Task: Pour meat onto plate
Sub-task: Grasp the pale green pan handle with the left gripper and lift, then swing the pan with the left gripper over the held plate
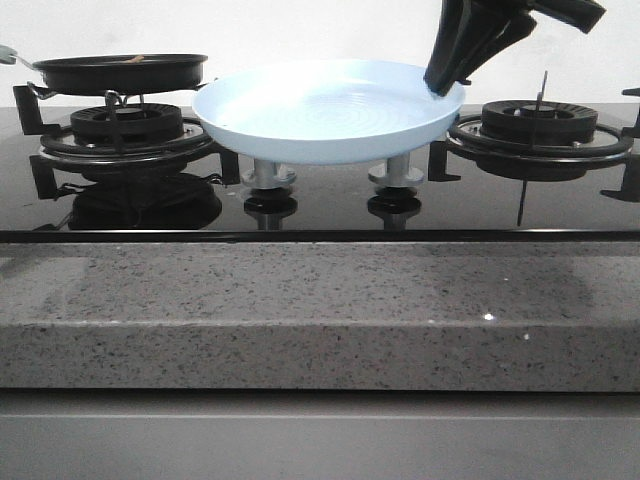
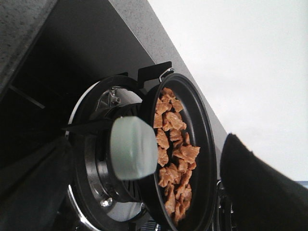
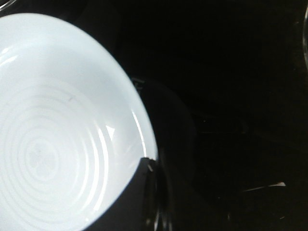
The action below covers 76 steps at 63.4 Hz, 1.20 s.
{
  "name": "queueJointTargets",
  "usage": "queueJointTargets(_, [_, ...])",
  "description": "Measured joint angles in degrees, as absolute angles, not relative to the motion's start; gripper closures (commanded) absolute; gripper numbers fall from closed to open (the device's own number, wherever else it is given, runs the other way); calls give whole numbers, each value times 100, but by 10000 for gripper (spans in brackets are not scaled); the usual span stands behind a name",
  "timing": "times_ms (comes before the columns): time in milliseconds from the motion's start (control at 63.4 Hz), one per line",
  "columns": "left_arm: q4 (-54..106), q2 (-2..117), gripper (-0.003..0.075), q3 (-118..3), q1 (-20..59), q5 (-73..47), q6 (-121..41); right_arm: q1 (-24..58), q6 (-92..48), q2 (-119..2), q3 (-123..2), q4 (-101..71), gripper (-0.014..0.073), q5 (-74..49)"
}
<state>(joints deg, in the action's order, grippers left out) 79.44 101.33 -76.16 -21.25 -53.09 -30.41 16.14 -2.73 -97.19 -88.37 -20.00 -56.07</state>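
The meat [image 2: 174,154] is a loose pile of tan strips in a black frying pan [image 2: 204,144]. In the front view the pan [image 1: 120,72] sits on the left burner and its wall hides the meat. My left gripper [image 2: 147,144] is open. Its dark fingers [image 2: 260,187] stand wide on either side of the pan's pale-green handle end [image 2: 132,147] without touching it. The pale-blue plate [image 1: 320,110] is empty and held above the cooktop's knobs. My right gripper [image 1: 445,82] is shut on its right rim. In the right wrist view one finger [image 3: 137,197] overlaps the plate's rim [image 3: 144,130].
The left burner grate [image 1: 125,135] is under the pan and the right burner [image 1: 540,125] is beside the plate. Two knobs [image 1: 270,180] stand under the plate on the black glass cooktop [image 1: 330,215]. A grey speckled counter edge [image 1: 320,300] runs along the front.
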Motion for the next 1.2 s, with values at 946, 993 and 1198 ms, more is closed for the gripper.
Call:
queueJointTargets(946, [8137,10377,741,-7844,-1953,-5159,-3026,1614,-273,-9719,-8837,-2009,663,-5594])
queueJointTargets(993, [8137,10377,741,-7844,-1967,-5185,-3026,1614,-273,-9719,-8837,-2009,663,-5594])
queueJointTargets(1198, [8310,10386,741,-7844,-2116,-5688,-3133,1614,-273,-9719,-8837,-2009,663,-5594])
